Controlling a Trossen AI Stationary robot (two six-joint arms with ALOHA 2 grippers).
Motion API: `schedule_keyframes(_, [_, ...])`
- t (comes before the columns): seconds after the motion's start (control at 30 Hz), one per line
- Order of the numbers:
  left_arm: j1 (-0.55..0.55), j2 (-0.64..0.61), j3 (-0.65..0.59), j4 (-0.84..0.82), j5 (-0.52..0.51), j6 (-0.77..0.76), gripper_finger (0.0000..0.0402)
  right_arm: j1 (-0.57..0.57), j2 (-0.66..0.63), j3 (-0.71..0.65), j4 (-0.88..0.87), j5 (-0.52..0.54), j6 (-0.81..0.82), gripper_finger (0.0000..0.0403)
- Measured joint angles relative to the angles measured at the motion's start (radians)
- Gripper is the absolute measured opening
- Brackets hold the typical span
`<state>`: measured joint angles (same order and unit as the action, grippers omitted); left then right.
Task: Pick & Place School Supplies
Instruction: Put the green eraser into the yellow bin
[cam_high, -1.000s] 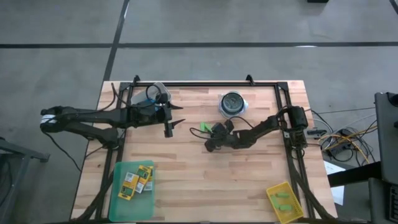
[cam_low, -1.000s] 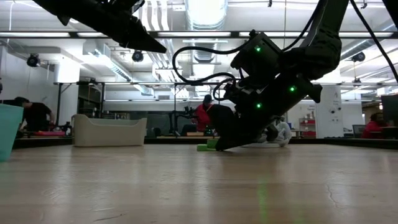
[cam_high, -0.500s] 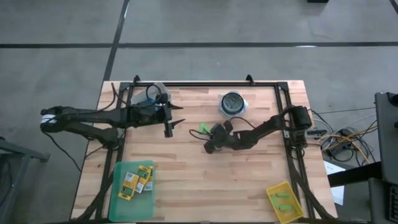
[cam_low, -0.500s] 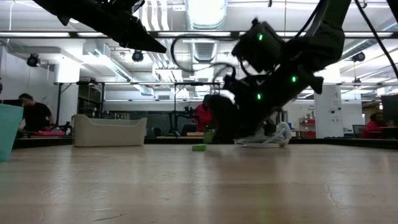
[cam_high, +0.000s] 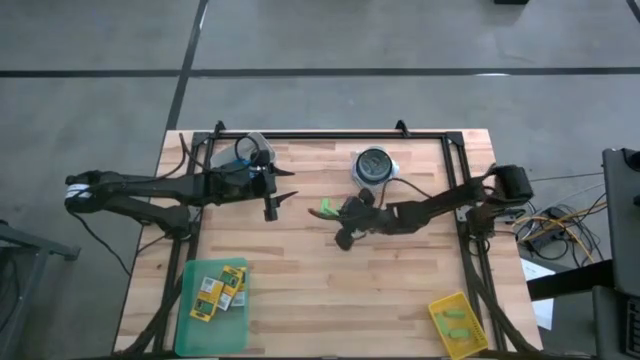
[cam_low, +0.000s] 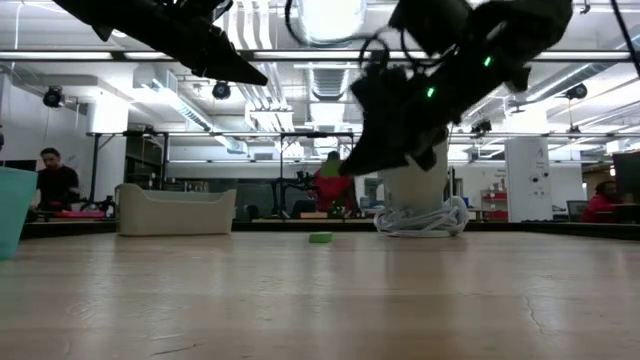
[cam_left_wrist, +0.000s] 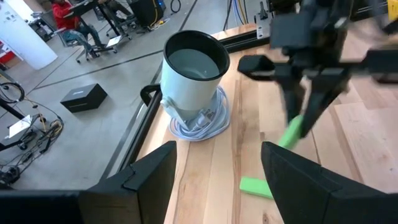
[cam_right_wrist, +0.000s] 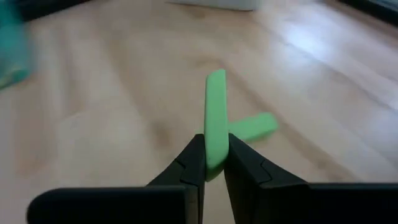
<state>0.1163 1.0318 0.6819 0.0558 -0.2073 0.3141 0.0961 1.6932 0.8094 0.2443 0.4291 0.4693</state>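
Clamped tight, jaws of the right gripper (cam_right_wrist: 211, 163) pinching a light-green eraser block (cam_right_wrist: 215, 118) upright between the fingertips, lifted clear of the wooden table (cam_high: 300, 300) near its middle. Lying flat on the boards just beneath, a second eraser block (cam_low: 321, 237), touching nothing. Hovering well apart over the table's far left, the left gripper (cam_high: 272, 193), fingers (cam_left_wrist: 149, 174) spread wide and holding nothing. Standing at the far edge, a white cup (cam_left_wrist: 189, 74) on a coil of cable (cam_left_wrist: 198, 124).

Already sitting in the green tray (cam_high: 190, 325) at the near left corner, several yellow-and-green crayon boxes (cam_high: 220, 288); already resting in the yellow bin (cam_high: 437, 310) at the near right corner, two green blocks (cam_high: 456, 322). Judging from that, sorting well underway: held block probably bound for the bin, and the one on the boards remaining to be picked afterwards. No scissors showing anywhere on the table.
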Motion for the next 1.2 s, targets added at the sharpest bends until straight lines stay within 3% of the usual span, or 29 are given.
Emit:
schedule_keyframes(0.37, [0.000, 0.000, 0.000, -0.015, 0.000, 0.000, 0.0241, 0.006, -0.311, 0.000, -0.371, -0.449, -0.188, 0.0034])
schedule_keyframes(0.67, [0.000, 0.000, 0.000, -0.021, 0.000, 0.000, 0.0241, 0.019, -0.555, -0.001, -0.709, -0.849, -0.147, 0.0034])
schedule_keyframes(0.97, [0.000, 0.000, 0.000, -0.029, 0.000, 0.000, 0.0241, 0.110, -0.737, -0.002, -1.072, -0.875, 0.013, 0.0034])
schedule_keyframes(1.2, [0.000, 0.000, 0.000, -0.030, 0.000, 0.000, 0.0241, 0.261, -0.787, -0.014, -1.139, -0.876, 0.200, 0.0034])
